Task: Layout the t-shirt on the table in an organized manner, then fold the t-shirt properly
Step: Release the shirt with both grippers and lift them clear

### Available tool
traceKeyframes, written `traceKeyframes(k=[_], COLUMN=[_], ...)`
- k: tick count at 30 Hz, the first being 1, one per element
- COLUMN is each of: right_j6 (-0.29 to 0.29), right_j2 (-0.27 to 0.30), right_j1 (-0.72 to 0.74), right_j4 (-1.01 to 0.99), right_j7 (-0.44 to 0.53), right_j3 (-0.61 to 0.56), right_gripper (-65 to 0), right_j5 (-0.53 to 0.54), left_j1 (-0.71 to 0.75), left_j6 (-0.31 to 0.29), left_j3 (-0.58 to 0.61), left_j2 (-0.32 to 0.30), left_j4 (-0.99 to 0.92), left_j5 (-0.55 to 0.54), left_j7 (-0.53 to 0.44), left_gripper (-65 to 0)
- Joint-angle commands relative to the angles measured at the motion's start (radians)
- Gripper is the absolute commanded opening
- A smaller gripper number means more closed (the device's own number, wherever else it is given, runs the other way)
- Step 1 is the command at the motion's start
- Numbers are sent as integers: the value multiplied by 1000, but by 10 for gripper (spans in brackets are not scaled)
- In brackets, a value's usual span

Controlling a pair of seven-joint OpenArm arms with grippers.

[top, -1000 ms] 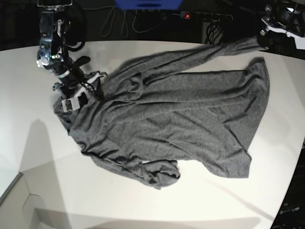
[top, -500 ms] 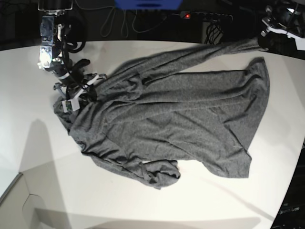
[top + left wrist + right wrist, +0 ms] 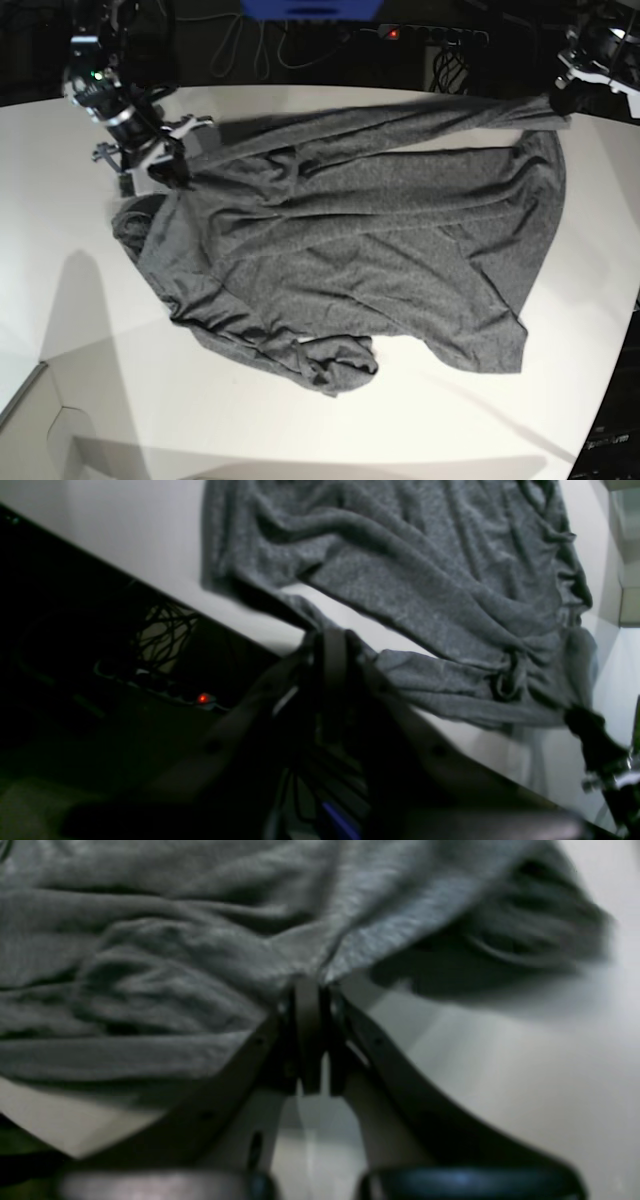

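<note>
In the base view, the near edge of the white table (image 3: 330,430) is bare at the bottom of the frame. Just above it lies a bunched fold at the lower middle of the dark grey t-shirt (image 3: 370,250), which spreads wrinkled over the centre of the tabletop, one corner reaching toward the lower right. A long sleeve runs along the shirt's far side from upper left to upper right.

At the upper left of the base view, the right gripper (image 3: 168,165) sits at the shirt's far-left end. In the right wrist view its jaws are pressed together with a peak of grey fabric pinched between the tips, the cloth rising to that point and casting a shadow on the table to the right of the frame.

At the upper right corner of the base view, the left gripper (image 3: 562,100) is at the table's far edge, where the sleeve's end meets it. In the left wrist view the fingers are dark and blurred in the lower middle of the frame; they stand closed, with the sleeve's cloth running straight into their tips, so they appear clamped on the sleeve end. The sleeve stretches from there toward the right of that frame.

Beyond the table, at the top of the base view, a power strip (image 3: 435,35) with a red light lies among dark cables.
</note>
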Motion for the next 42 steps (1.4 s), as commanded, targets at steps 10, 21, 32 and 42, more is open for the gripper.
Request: traceKeyframes(k=[10, 21, 32, 42], right_j6=[6, 7, 7, 7], right_j2=[8, 8, 8, 8], right_j1=[-138, -201, -212, -212], right_j4=[96, 88, 71, 59], right_j7=[25, 25, 25, 25], right_j3=[23, -26, -71, -71], right_gripper=[-650, -650, -650, -650], right_j5=[11, 11, 11, 11], left_j1=[-17, -106, -201, -267], left_j6=[-7, 1, 2, 4], left_j3=[-83, -118, -111, -111], left_j2=[-8, -2, -57, -82], left_j4=[15, -11, -215, -261], left_j5=[-21, -14, -14, -11], left_j7=[-14, -14, -14, -14], left_gripper=[-650, -650, -650, -650])
